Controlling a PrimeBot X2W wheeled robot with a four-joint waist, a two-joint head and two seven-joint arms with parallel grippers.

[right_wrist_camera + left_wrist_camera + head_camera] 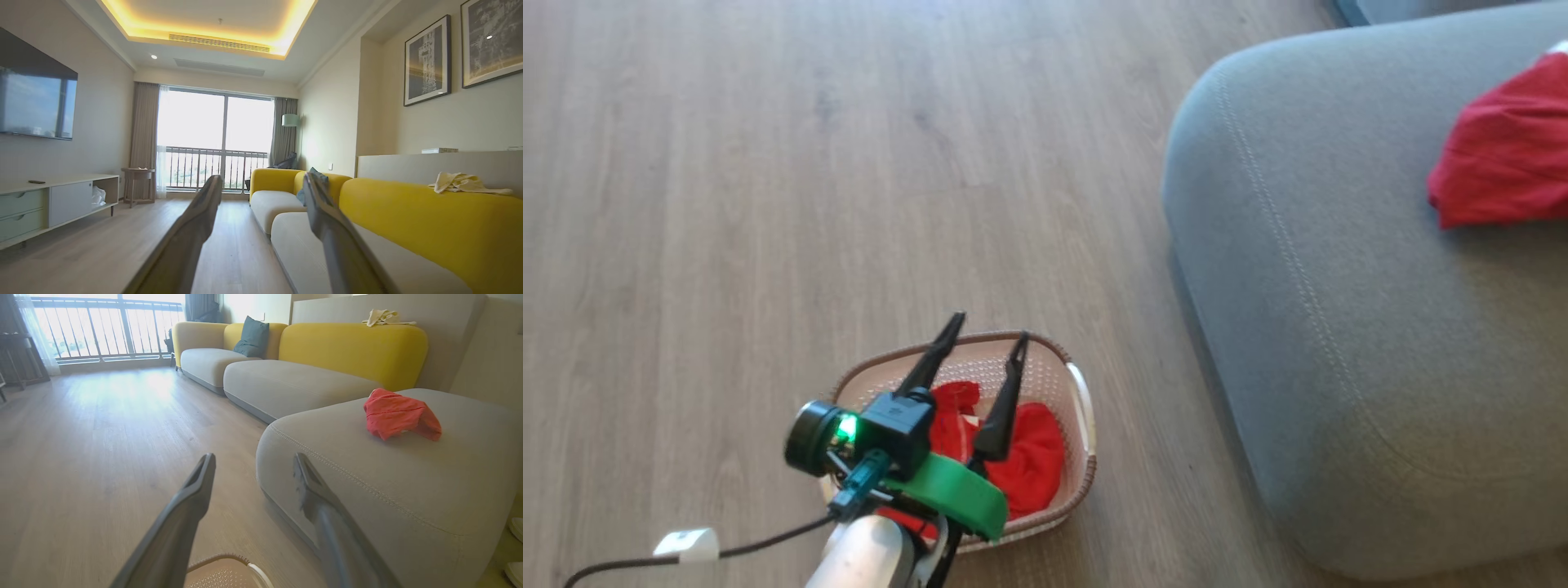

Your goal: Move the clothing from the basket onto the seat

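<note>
Jaws: spread wide on left gripper (988, 328) (254, 457), nothing between. Spread likewise on right gripper (263, 178), nothing between.

Left arm: pale forearm rising from the near edge, green band (956, 494) and a lit green lamp at the wrist. Dark fingers (927, 367) slanting toward the far side, poised over the basket; contact with the cloth below not clear. Dark cable (760, 541) with white tag (686, 545) trailing left across the floor.

Right arm: held about level, fingers aimed down the room toward a far window (212, 139), beside a yellow-backed sofa (408, 220).

Basket (1086, 408) (220, 575): cream, perforated, brown rim, white handle on the right side. Set on wood floor (768, 204), near the seat, to its left. Contents: one red garment (1033, 457), crumpled, a little white showing.

Seat (1339, 327) (367, 477): grey cushion, rounded edge, pale stitched seam. Bearing second red garment (1503, 155) (396, 414), bunched, at far right, well back from the rounded edge.
</note>
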